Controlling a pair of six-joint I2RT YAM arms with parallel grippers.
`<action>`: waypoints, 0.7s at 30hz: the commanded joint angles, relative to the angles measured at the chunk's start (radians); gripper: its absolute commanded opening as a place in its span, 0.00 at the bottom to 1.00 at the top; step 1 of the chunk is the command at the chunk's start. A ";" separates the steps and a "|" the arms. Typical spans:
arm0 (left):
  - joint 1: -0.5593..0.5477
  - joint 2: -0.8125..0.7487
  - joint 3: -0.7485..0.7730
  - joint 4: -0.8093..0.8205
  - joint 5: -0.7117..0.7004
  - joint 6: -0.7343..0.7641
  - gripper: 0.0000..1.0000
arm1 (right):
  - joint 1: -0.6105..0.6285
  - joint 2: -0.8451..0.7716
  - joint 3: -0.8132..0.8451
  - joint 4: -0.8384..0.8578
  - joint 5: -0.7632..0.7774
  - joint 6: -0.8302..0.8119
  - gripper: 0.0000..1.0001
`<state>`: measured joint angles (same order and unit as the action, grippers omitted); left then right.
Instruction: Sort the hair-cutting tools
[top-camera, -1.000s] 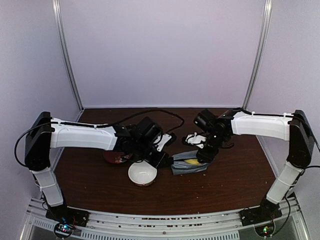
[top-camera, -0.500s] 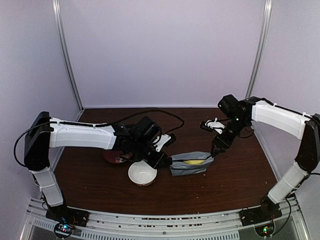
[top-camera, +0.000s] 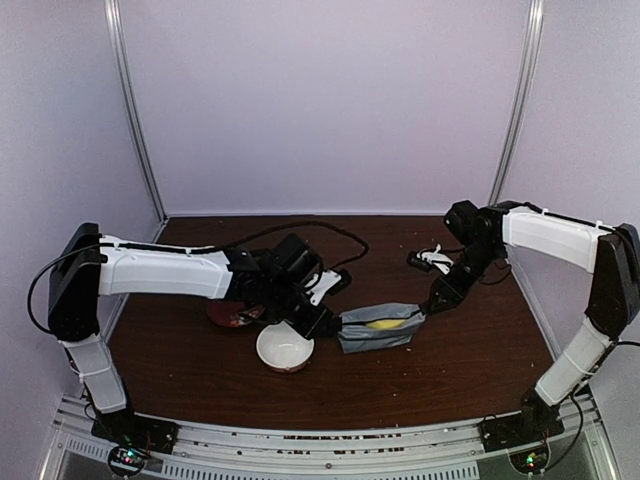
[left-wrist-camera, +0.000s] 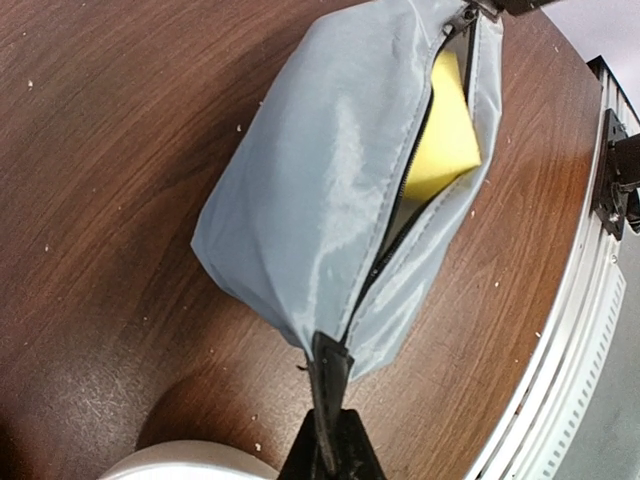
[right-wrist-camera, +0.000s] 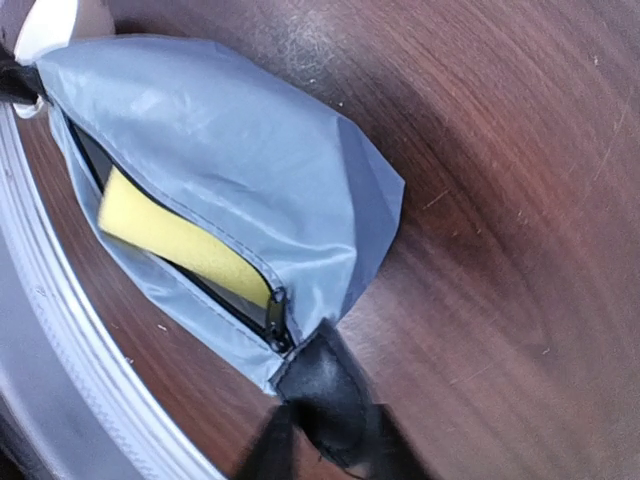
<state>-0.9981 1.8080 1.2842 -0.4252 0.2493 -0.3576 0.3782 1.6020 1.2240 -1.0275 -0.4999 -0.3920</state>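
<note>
Tools couldn't be made out; only a yellow block (left-wrist-camera: 445, 130) showed inside the grey pouch (top-camera: 378, 330). Left claw (top-camera: 325, 322) clamped one end tab, right claw (top-camera: 432, 305) pinched the zipper-end tab, pouch stretched between them. Bowl (top-camera: 284, 366) sat beside left claw.

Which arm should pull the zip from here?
Right. The right hand pinches the black tab by the slider at one end of the pouch, in line with the zip. The left hand clamps the opposite end tab, so it probably serves better as anchor.
</note>
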 joint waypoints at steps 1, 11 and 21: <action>0.010 -0.008 0.024 -0.012 -0.010 0.017 0.00 | -0.039 0.013 0.001 -0.045 -0.123 -0.022 0.05; 0.024 -0.027 -0.079 -0.031 0.003 -0.027 0.00 | -0.313 0.024 -0.012 -0.116 -0.445 -0.109 0.00; 0.002 -0.033 -0.020 -0.023 0.093 -0.014 0.11 | -0.348 0.121 -0.026 -0.262 -0.579 -0.296 0.00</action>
<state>-0.9928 1.8061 1.2320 -0.3283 0.3229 -0.3805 0.0525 1.7233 1.2037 -1.2312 -1.0428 -0.6037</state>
